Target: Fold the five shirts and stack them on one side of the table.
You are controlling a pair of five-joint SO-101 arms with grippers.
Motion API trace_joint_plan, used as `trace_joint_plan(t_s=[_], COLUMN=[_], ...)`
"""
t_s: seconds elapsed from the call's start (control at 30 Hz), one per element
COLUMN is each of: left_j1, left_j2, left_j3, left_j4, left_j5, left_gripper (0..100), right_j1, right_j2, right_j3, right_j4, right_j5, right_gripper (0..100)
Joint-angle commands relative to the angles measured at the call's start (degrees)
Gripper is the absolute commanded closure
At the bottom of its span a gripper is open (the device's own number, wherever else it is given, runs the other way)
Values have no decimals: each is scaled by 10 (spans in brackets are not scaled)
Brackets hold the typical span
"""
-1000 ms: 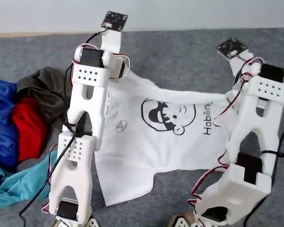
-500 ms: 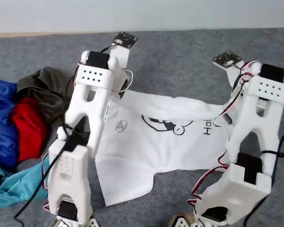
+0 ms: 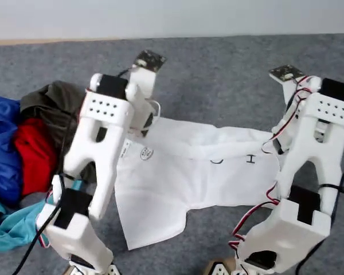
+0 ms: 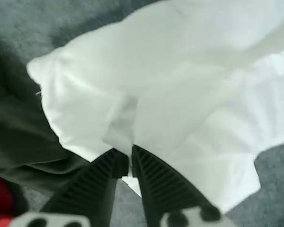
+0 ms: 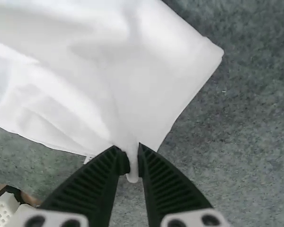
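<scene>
"Well, how did the white shirt (image 3: 183, 172) look to handle?"

"Light and very soft, in my judgement. It had no stiffness, and it sagged between the two places where it was held. Such thin cloth can slip out of a small pinch, so I thought the best hold was on a doubled edge near the far corners, one at each side."

"Where was it?"

"It lay on the grey table (image 3: 218, 74) between the two arms, with its far edge raised and turned over the print. The other shirts (image 3: 23, 149) made a heap at the outer side of the left arm."

"And the grippers?"

"The left gripper (image 4: 130, 163) had its fingers pressed together on a fold of the white cloth. The right gripper (image 5: 132, 163) was clamped in the same way on the opposite side."
</scene>
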Motion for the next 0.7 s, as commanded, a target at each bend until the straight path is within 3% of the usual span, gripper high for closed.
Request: trace_joint_plan(t_s=[0.0,0.37,0.67], left_j1=[33,62,62], left_j2=[-55,-136,-167], left_j3=[36,172,228], left_j4=[17,17,17], left_j5=[6,4,-14], left_gripper=[998,998,992], right_j1=[34,60,60], right_j2=[0,29,27], right_j3=[-4,13,44], right_j4=[-9,23,22], right_j5=[23,119,119], right_gripper=[989,989,989])
